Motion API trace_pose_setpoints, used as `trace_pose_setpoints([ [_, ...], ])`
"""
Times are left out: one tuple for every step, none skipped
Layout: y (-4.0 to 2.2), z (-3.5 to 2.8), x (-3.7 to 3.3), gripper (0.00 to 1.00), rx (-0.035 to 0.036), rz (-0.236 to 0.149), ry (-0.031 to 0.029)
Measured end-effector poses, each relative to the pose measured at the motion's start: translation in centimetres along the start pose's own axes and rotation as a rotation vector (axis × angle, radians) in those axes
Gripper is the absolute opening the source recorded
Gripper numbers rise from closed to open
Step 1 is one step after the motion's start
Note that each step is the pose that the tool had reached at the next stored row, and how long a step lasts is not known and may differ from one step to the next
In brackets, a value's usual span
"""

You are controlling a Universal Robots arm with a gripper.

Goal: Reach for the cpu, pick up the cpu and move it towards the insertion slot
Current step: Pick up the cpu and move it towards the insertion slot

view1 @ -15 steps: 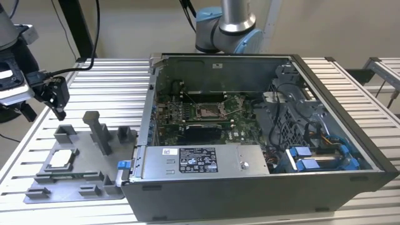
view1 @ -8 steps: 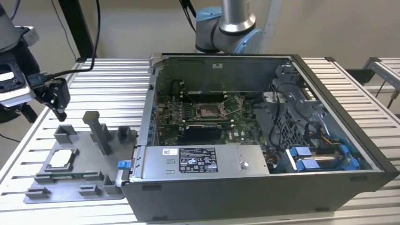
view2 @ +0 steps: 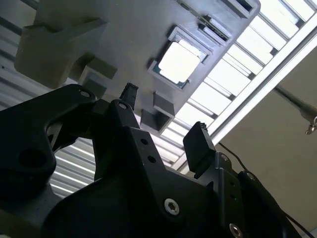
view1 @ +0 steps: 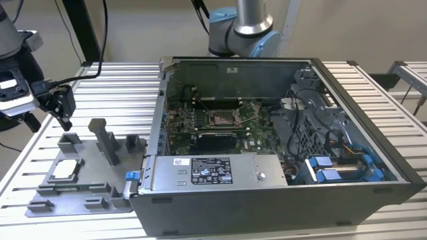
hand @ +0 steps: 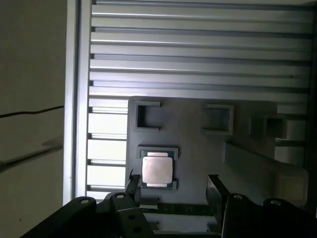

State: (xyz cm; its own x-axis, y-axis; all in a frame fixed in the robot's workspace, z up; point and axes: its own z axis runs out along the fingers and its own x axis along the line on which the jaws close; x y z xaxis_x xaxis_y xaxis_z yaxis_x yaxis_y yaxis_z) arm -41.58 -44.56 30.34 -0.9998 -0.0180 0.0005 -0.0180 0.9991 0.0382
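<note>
The reach is part done. Beside the open grey metal computer case (view1: 267, 200), over the flat grey plastic tray (view1: 93, 172), hovers the black gripper (view1: 65, 120), fingers (hand: 215, 186) spread and empty (nothing lifted yet). The square silver-framed insertion slot (view1: 223, 119) in the case stands unfilled. The thin silvery square cpu (hand: 157, 171) lies in its tray recess, below the fingertips, untouched.

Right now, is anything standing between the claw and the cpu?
Nothing visible. The open claw hangs above the grey tray, where the cpu lies uncovered in its recess; the tall post stands off to the exterior view's right of it.
</note>
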Motion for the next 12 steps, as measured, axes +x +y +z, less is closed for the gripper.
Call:
trace_pose_setpoints([
  [0.0,0.05,0.0,1.0,0.0,0.0,0.0],
  [0.0,0.11,0.0,1.0,0.0,0.0,-0.0001],
  [-0.01,0.16,0.0,1.0,0.0,0.0,-0.0001],
  [-0.01,0.2,0.0,1.0,0.0,0.0,0.0],
  [-0.01,0.25,0.0,1.0,0.0,0.0,0.0],
  [-0.01,0.3,0.0,1.0,0.0,0.0,0.0],
  [-0.01,0.35,0.0,1.0,0.0,0.0,0.0],
  [-0.02,0.39,0.0,1.0,0.0,0.0,0.0],
  [-0.02,0.44,0.0,1.0,0.0001,0.0,0.0],
  [-0.02,0.49,0.0,1.0,0.0,0.0,0.0],
  [-0.02,0.55,0.0,1.0,0.0,0.0,0.0],
  [-0.02,0.6,0.0,1.0,0.0,0.0,0.0],
])
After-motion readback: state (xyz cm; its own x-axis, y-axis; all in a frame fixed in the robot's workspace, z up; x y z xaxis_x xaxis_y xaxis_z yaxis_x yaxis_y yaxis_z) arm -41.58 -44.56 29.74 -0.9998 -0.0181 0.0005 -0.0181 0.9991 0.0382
